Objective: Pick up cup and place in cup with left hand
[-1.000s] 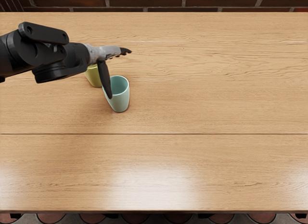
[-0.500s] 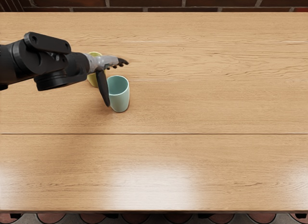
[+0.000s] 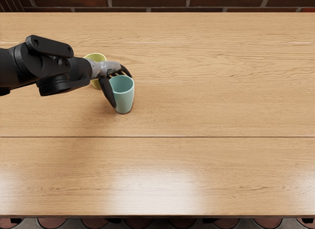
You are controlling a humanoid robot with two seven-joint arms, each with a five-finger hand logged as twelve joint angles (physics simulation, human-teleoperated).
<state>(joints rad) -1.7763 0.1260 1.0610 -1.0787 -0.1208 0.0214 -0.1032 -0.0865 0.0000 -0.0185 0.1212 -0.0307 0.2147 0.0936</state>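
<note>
The teal cup is in the left half of the tabletop, nearer the far edge than the near one. I have my left hand grasping it, thumb against its side and fingers curled behind its rim. Just beyond, partly hidden by the hand, is the yellow-green cup, closer to the far left corner.

I judge the grasp is about made; I can't tell whether the base is off the wood. The cups are apart, so the lift, the carry over the yellow-green rim and the nesting remain. I can read no brand, label or writing on either cup.
</note>
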